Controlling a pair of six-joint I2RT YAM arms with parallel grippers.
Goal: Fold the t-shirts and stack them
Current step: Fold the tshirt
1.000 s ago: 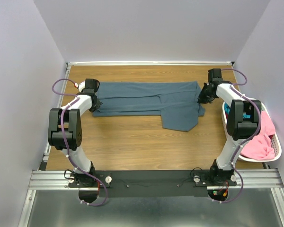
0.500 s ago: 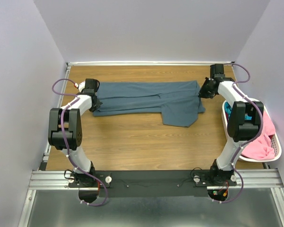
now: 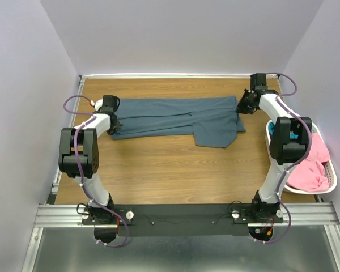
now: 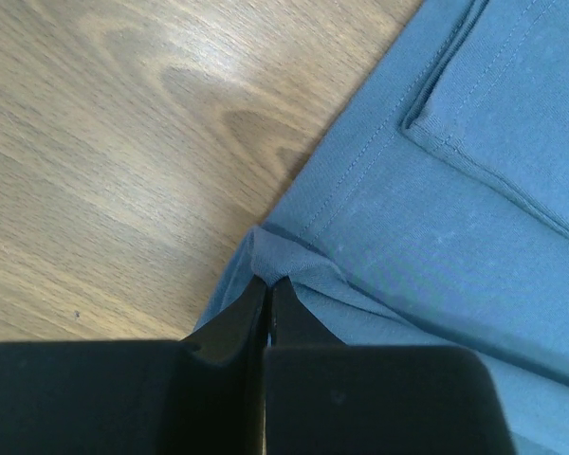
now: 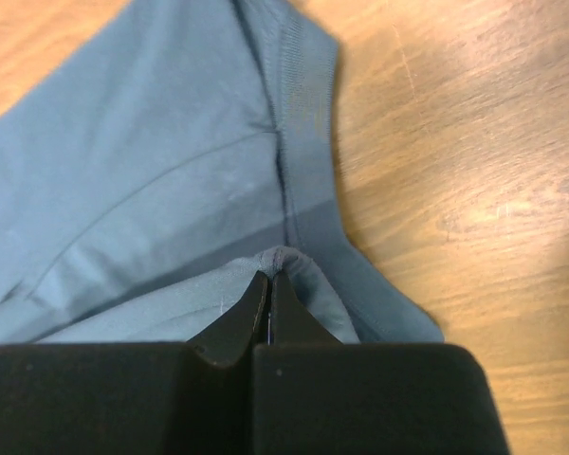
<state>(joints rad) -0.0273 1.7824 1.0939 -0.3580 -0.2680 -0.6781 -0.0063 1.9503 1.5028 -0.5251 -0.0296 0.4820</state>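
**Item 1: blue-grey t-shirt** [image 3: 181,118]. Soft matte knit with stitched double-seam hems. We find it laid out as a long band across the far half of the surface [image 3: 158,164], running from near the left edge to near the right edge. A folded layer rests on top. A broad flap hangs toward the near edge at the right end.

**Item 2: left tool** [image 3: 114,121]. Black and wedge-shaped. Its fingers [image 4: 237,327] are clenched on a puckered corner of the blue-grey t-shirt at the shirt's left end, close to the surface's left edge. The wrist view shows the hem bunched into a small ridge at the tips.

**Item 3: right tool** [image 3: 242,107]. It has the same black build as the left one. It is clamped on a small raised fold at the shirt's right end, beside the ribbed collar band and near the far right corner.

**Item 4: basket** [image 3: 332,177]. White slotted plastic, sitting at the surface's right edge.

**Item 5: pink t-shirt** [image 3: 311,170]. Crumpled cloth heaped in the basket.

**Item 6: teal t-shirt** [image 3: 297,135]. We see only a sliver of it, in the basket behind the right arm.

**Item 7: surface.** Wood-grain laminate in a warm brown, with a faint sheen.

**Changes noted.** Over the last second the right tool has travelled toward the far right corner, taking the shirt's end with it. The hanging flap now reaches less far toward the near edge. The left tool has kept its place and its grip.
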